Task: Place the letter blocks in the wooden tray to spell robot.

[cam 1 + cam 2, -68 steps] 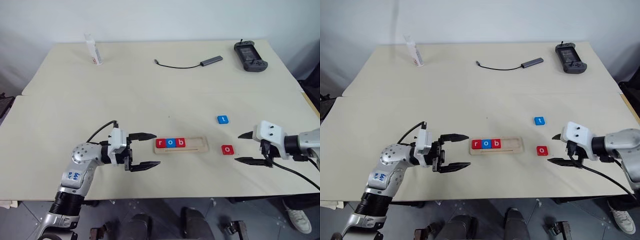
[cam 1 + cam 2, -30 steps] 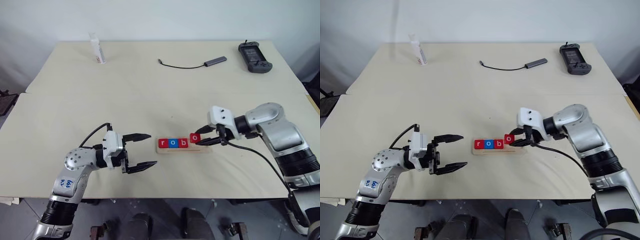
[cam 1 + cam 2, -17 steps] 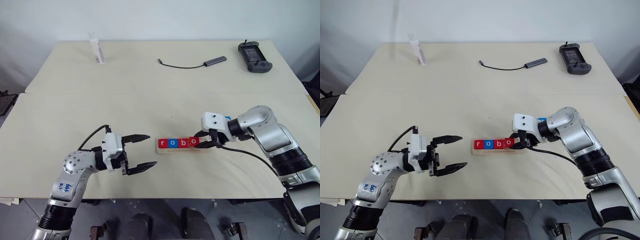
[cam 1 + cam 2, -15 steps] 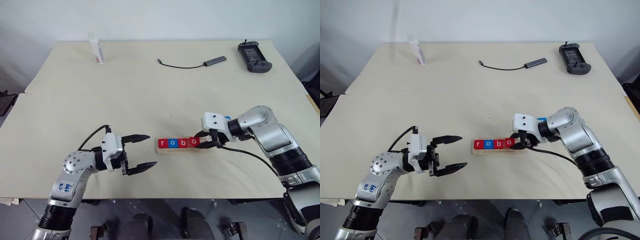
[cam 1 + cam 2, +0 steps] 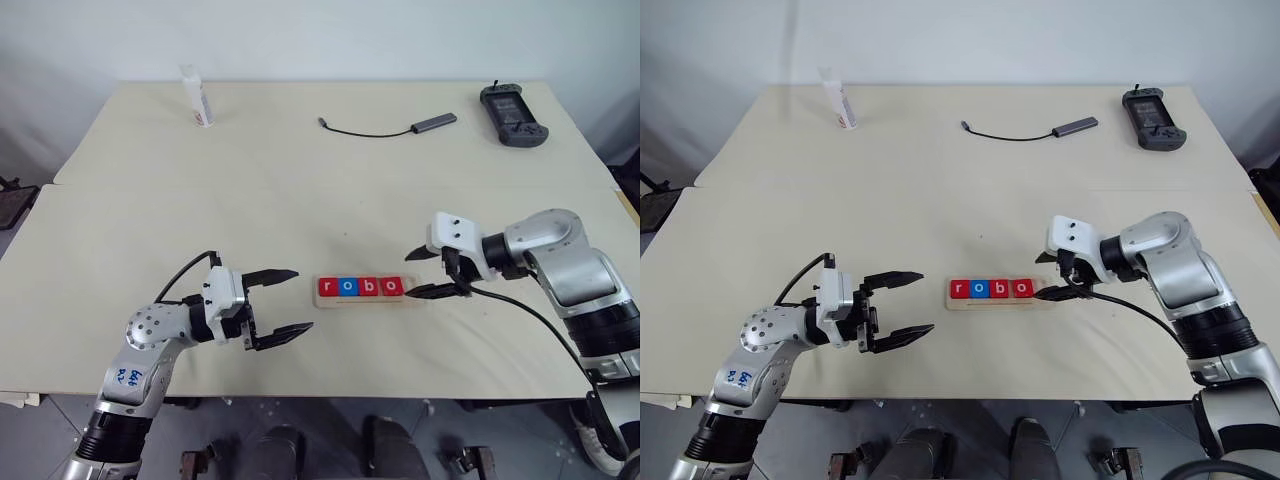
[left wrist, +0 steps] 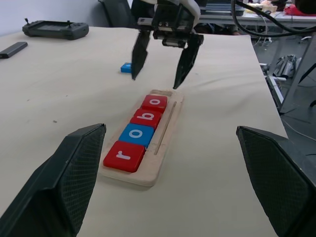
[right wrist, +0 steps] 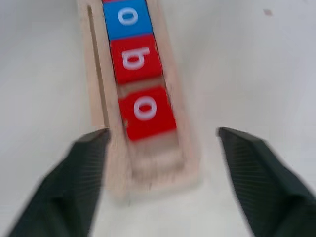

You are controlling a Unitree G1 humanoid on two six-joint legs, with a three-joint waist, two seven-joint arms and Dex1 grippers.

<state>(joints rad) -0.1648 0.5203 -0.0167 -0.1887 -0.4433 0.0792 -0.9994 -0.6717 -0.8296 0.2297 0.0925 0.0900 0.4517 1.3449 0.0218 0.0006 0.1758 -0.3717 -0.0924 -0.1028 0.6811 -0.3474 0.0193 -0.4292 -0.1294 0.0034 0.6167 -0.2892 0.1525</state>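
The wooden tray [image 5: 412, 293] lies at the table's middle front. Several letter blocks sit in its groove, reading r [image 5: 326, 287], o [image 5: 347, 287], b [image 5: 369, 287], o [image 5: 391, 287]: red, blue, red, red. My right gripper [image 5: 421, 272] stands open just off the tray's right end, a little clear of the last red o [image 7: 146, 111], with nothing between its fingers. Another blue block [image 6: 126, 67] lies on the table behind that gripper; its letter cannot be read. Left of the tray, my left gripper [image 5: 290, 303] is open and empty, pointing toward the tray.
At the far side of the table stand a white tube [image 5: 197, 97] on the left, a dark cable with an adapter [image 5: 385, 127] in the middle, and a black controller [image 5: 512, 103] on the right. A seam [image 5: 300, 185] runs across the table.
My right gripper set the red o into the tray after b, opened, and drew back to the right. The left gripper stayed where it was.
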